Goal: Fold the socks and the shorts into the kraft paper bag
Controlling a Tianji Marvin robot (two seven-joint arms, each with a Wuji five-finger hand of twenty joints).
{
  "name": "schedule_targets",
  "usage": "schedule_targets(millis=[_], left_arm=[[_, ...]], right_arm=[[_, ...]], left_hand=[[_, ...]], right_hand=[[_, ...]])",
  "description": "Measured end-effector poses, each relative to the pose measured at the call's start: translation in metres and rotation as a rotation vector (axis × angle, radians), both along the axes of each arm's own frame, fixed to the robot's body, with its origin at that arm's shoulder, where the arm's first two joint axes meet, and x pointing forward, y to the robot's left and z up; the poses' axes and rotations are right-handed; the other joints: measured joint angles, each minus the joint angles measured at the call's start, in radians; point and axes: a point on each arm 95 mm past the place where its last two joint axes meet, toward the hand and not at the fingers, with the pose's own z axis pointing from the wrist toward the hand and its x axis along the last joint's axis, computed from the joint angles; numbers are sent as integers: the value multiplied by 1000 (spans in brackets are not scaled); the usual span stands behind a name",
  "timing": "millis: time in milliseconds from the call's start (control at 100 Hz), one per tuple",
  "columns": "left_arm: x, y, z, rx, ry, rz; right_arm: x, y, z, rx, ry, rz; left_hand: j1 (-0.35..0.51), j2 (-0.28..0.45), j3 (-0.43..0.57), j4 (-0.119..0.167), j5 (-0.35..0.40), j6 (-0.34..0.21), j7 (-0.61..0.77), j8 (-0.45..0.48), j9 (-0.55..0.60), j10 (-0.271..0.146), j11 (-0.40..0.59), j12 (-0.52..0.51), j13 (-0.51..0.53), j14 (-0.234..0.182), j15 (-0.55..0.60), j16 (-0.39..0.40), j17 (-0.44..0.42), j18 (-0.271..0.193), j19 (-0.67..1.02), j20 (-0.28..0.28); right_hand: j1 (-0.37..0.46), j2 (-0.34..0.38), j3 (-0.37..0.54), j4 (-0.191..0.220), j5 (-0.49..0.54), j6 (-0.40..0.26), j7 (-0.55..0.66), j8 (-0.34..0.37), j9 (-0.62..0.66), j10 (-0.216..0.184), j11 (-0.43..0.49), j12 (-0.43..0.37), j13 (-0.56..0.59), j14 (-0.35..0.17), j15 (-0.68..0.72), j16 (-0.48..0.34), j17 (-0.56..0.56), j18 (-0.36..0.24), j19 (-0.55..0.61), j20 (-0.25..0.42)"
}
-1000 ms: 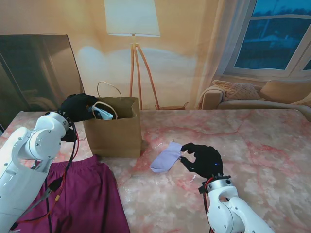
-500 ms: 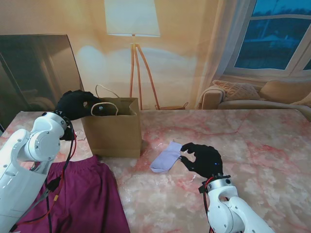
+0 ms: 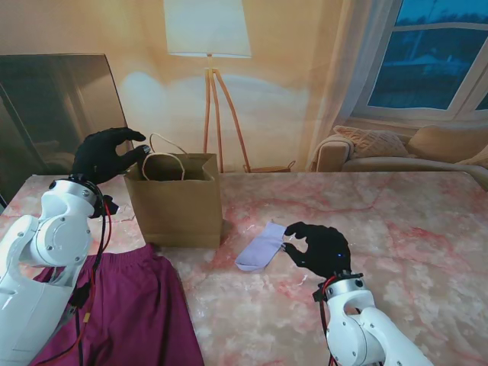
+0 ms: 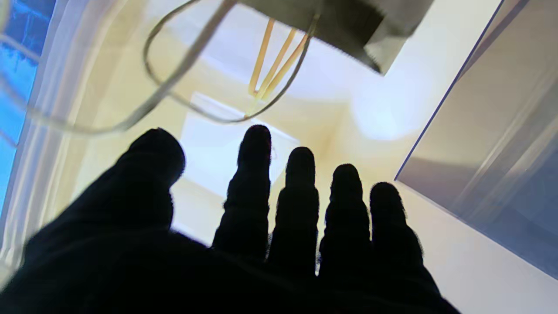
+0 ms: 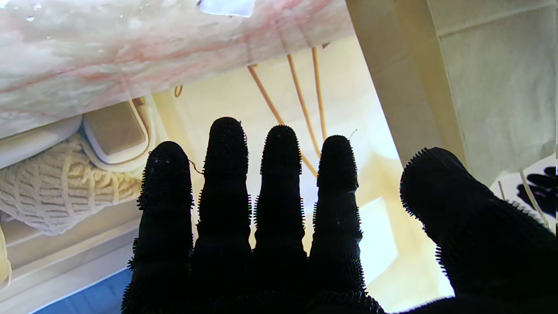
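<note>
I see a brown kraft paper bag (image 3: 177, 204), maroon shorts (image 3: 137, 313), a lavender sock (image 3: 261, 247), pink-veined marble table (image 3: 396, 221).

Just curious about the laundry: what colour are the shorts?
Dark magenta-purple shorts, plain with no pattern, clearest in the stand view.

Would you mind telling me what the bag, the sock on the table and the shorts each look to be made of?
The bag looks like matte brown kraft paper: stiff flat walls, crisp edges, thin cord handles. The sock seems a soft pale lavender knit, lying limp and flat; its weave is too small to confirm. The shorts look like a thin maroon woven fabric with soft wrinkles, possibly synthetic, though that stays open.
</note>
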Motion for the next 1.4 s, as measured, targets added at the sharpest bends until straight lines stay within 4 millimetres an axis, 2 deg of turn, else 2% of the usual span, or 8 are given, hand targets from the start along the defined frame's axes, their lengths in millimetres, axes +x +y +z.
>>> schedule_targets(millis=[280, 460, 690, 820, 850, 940, 1190, 1400], left_arm=[[-37, -18, 19, -90, -134, -69], [-63, -42, 12, -115, -170, -167], [-91, -85, -18, -200, -178, -314], [-99, -106, -35, -215, -157, -369], [-100, -111, -40, -224, -148, -385], [-102, -122, -57, -257, -113, -425], [-103, -141, -103, -295, -25, -502], [-98, -142, -129, -347, 45, -538]], right_arm=[[-2, 4, 7, -12, -14, -2], [-3, 6, 11, -16, -21, -8], [-3, 7, 12, -26, 8, -21], [2, 9, 12, -28, 36, -28], [4, 10, 11, -29, 46, -28], [11, 10, 9, -36, 72, -30], [32, 13, 1, -89, 133, -51], [53, 20, -4, -123, 151, -80]], left_hand=[[58, 74, -78, 0, 0, 11, -25, -26, 11, 1, 1, -12, 39, 0, 2, -19, 11, -13, 62, -38], [152, 179, -258, 0, 0, 16, -61, -42, 22, 3, 1, -34, 69, -1, 9, -19, 42, -18, 99, -39], [173, 200, -302, 5, 1, 18, -63, -43, 22, 4, 1, -36, 92, -1, 12, -21, 56, -18, 109, -39], [173, 200, -313, 5, 2, 18, -63, -43, 43, 5, 1, -36, 99, -1, 12, -22, 58, -18, 109, -39], [173, 200, -323, 5, 2, 18, -63, -43, 43, 5, 1, -36, 104, -1, 12, -22, 59, -18, 109, -39], [173, 200, -326, 5, 3, 18, -63, -43, 43, 5, 1, -36, 104, -1, 12, -22, 59, -18, 109, -39], [173, 200, -331, 5, 5, 21, -63, -43, 43, 5, 1, -36, 104, -1, 12, -22, 60, -18, 109, -39], [173, 200, -331, 5, 5, 21, -63, -43, 43, 6, 1, -36, 104, -1, 12, -22, 60, -19, 110, -39]], right_hand=[[0, 0, 0, 0, 0, 0, 0, 0, 0, 0, 0, 0, 0, 0, 0, 0, -1, 0, 0, 0], [0, 0, 0, 0, 0, 0, 0, 0, 0, 0, 0, 0, 0, 0, 0, -3, -9, 0, -38, 0], [0, 0, 0, 0, 0, 0, 0, 0, 0, 0, -5, 0, 0, 0, -24, -22, -9, 0, -48, -1], [1, 5, 9, 0, 0, 0, 0, 0, 0, 0, -9, 0, 0, 0, -36, -24, -7, 0, -49, -1], [1, 5, 18, 33, 0, 0, 0, 0, 0, 0, -9, -1, 0, 0, -36, -33, -1, 0, -49, -1], [3, 6, 45, 33, 0, 0, 0, 0, 0, 0, -9, -2, 0, 0, -37, -36, 2, 0, -49, -2], [58, 1, 97, 33, 0, 0, 0, -26, 0, 0, -9, -14, 12, 0, -39, -49, 26, 0, -49, -12], [58, -22, 97, 33, 1, 0, 6, -47, 1, 1, -10, -14, 43, 0, -50, -49, 49, 0, -46, -13]])
